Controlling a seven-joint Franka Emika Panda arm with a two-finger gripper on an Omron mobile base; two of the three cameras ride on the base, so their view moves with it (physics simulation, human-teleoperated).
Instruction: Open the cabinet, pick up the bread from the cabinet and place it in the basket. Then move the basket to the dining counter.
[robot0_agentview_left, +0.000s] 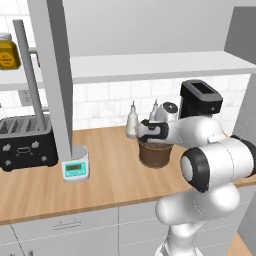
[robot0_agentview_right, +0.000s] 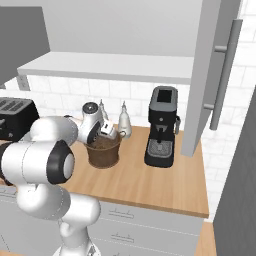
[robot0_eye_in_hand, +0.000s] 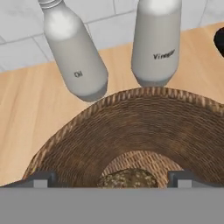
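Brown lumpy bread (robot0_eye_in_hand: 127, 179), inside woven basket (robot0_eye_in_hand: 144, 127)

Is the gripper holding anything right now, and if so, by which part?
Nothing is held. The gripper is open above the round dark brown woven basket, and the small dark brown lumpy bread roll lies loose on the basket's floor between the fingertips.

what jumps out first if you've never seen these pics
The white arm bent over the wooden worktop, its open gripper poised above the woven basket with the bread lying inside. Behind the basket stand two pale bottles, labelled oil and vinegar, and the cabinet door hangs open above.
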